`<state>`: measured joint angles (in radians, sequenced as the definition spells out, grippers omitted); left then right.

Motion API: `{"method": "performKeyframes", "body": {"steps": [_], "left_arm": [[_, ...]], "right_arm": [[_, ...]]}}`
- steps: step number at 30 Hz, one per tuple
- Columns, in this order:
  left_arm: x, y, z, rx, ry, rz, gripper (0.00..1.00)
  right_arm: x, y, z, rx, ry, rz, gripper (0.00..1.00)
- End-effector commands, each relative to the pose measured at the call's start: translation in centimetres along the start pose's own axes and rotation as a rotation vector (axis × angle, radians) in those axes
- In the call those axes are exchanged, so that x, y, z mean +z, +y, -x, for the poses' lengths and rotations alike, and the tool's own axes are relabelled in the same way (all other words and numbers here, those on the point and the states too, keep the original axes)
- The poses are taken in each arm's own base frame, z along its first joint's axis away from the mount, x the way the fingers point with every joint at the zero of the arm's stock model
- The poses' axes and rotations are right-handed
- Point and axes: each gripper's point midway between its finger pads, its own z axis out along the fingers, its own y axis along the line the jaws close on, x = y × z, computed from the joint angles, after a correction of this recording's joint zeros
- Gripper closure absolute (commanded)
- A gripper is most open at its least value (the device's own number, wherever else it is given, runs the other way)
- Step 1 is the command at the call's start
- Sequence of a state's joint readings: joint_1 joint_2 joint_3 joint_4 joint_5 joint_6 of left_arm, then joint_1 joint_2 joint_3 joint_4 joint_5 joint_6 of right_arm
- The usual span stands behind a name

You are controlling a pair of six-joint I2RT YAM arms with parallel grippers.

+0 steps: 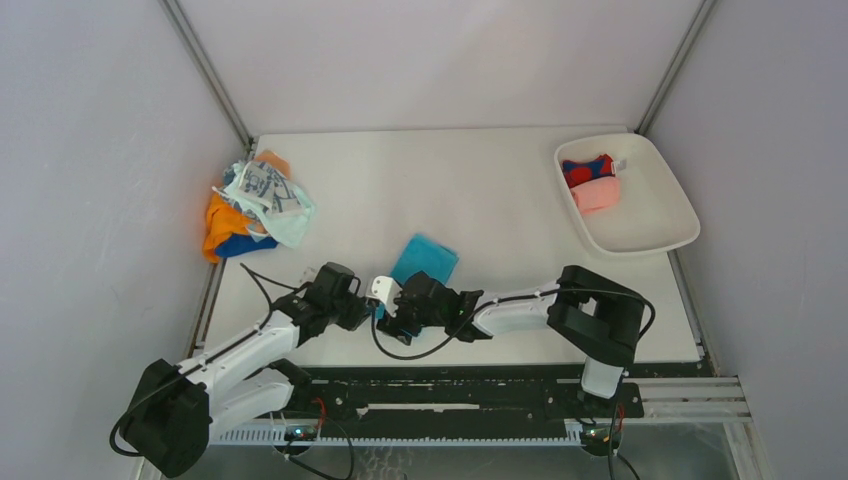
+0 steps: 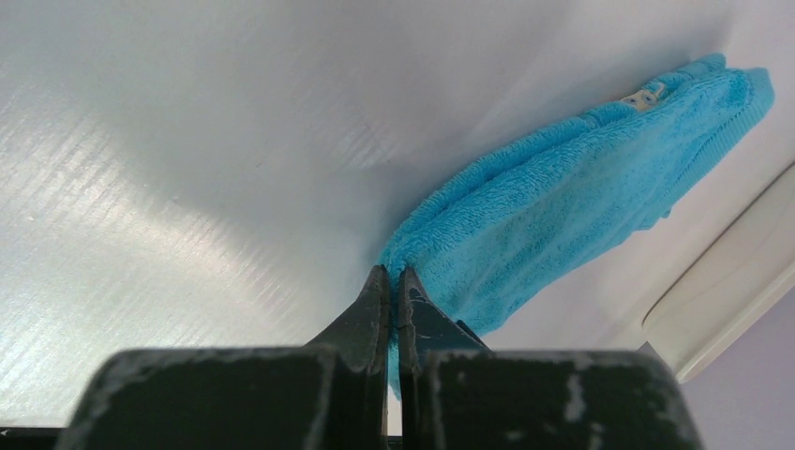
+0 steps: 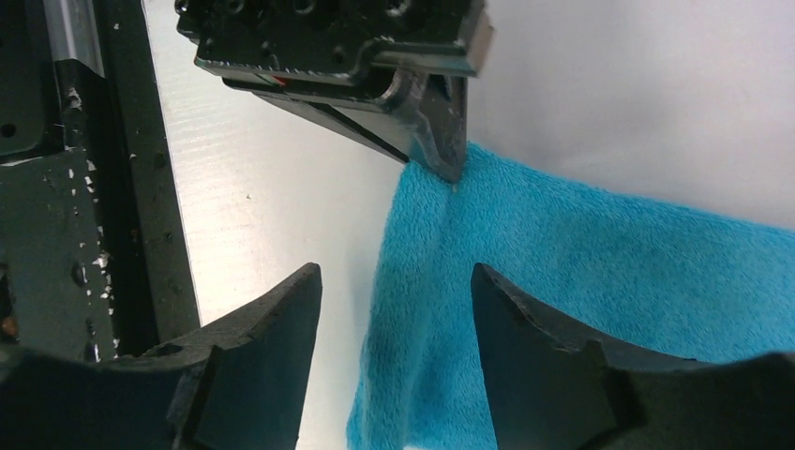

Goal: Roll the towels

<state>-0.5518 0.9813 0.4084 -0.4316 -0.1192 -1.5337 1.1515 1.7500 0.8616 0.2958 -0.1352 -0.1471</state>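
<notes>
A bright blue towel [image 1: 425, 258] lies mostly flat in the middle of the table. My left gripper [image 1: 375, 307] is shut on its near-left corner, and the left wrist view shows the closed tips [image 2: 393, 272] pinching blue cloth [image 2: 581, 187]. Close beside it, my right gripper [image 1: 397, 318] stands open. Its spread fingers [image 3: 394, 272] straddle the towel's edge [image 3: 609, 272] without gripping it. The left gripper's tips [image 3: 448, 164] show there clamped on the corner. More towels sit in a loose pile [image 1: 255, 205] at the back left.
A white tray [image 1: 660, 225] at the back right holds a rolled red-and-blue towel [image 1: 586, 170] and a rolled pink one [image 1: 596, 193]. Grey walls close in the table on three sides. A black rail [image 1: 450, 395] runs along the near edge.
</notes>
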Motion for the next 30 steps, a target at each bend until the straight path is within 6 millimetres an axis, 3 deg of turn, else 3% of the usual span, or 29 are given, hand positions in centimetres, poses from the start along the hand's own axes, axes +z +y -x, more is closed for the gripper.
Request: {"method": "performKeyframes", "body": {"steps": [1, 11, 17, 22, 29, 30], "left_arm": [[-1.0, -2.2, -0.2, 0.007, 0.013, -0.052, 1.00], [-0.9, -2.1, -0.1, 0.004, 0.009, -0.038, 1.00], [-0.8, -1.9, 0.0, 0.004, 0.005, -0.031, 1.00], [-0.7, -1.9, 0.0, 0.002, 0.005, -0.026, 1.00], [-0.5, -2.2, 0.1, 0.019, -0.005, -0.012, 0.99], [-0.4, -2.4, 0.1, 0.026, -0.004, -0.013, 0.97]], "right_arm": [[1.2, 0.1, 2.5, -0.066, -0.055, -0.009, 0.42], [-0.2, 0.9, -2.2, -0.025, 0.082, -0.008, 0.60], [-1.0, 1.0, -3.9, 0.011, 0.117, -0.024, 0.62], [-0.9, 1.1, -4.5, 0.022, 0.133, -0.025, 0.71], [-1.5, 1.2, -3.9, 0.180, 0.094, 0.079, 1.00], [-1.7, 1.1, -3.7, 0.216, 0.082, 0.102, 1.00]]}}
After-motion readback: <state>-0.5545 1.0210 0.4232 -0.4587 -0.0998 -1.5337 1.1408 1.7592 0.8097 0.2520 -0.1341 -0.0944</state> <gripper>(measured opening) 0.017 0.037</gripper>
